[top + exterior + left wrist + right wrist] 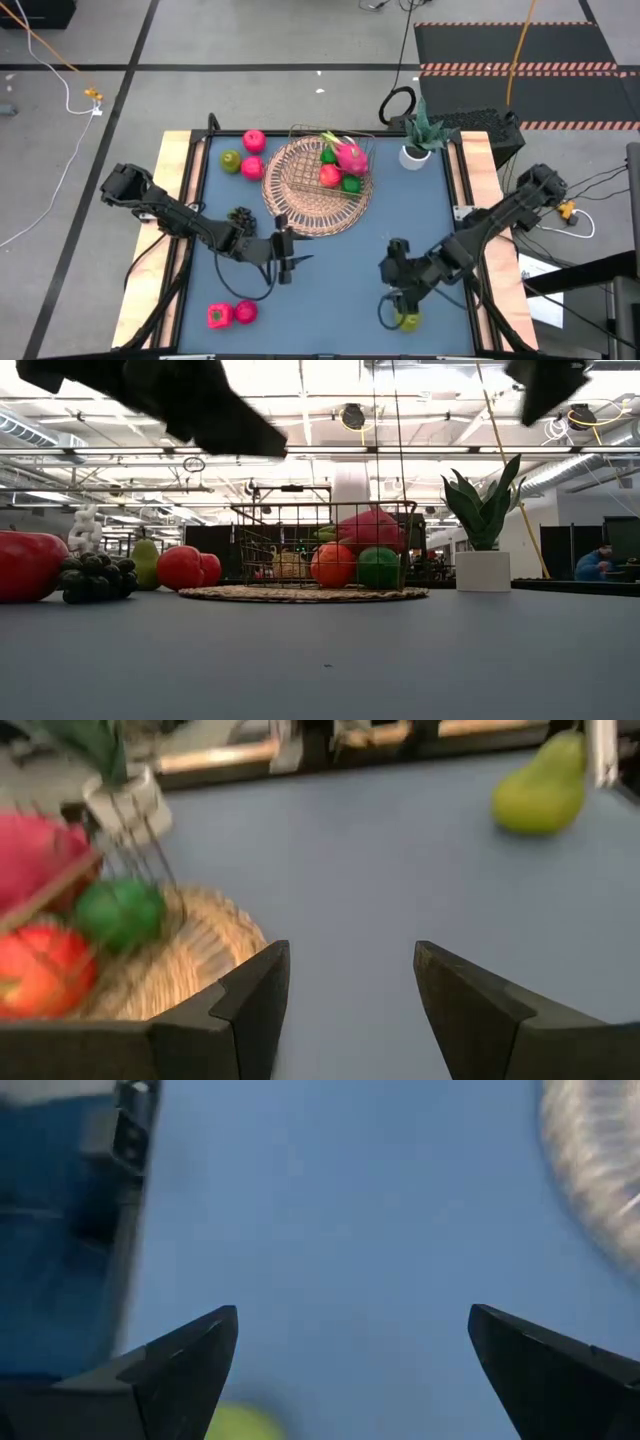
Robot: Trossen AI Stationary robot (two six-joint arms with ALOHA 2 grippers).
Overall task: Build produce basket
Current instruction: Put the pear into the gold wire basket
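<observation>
In the low view both arms are cut off by the top edge, but the left gripper shows there, and the large red fruit (pixel 25 565) is cut by the left edge. In the right wrist view only a yellow-green sliver of fruit (pixel 243 1422) shows at the bottom edge, partly behind the right gripper (pixel 352 1370), and the woven mat is a blurred patch cut by the right edge. In the left wrist view the pink dragon fruit (pixel 30 855) and the plant pot (pixel 125 805) are blurred and cropped.
</observation>
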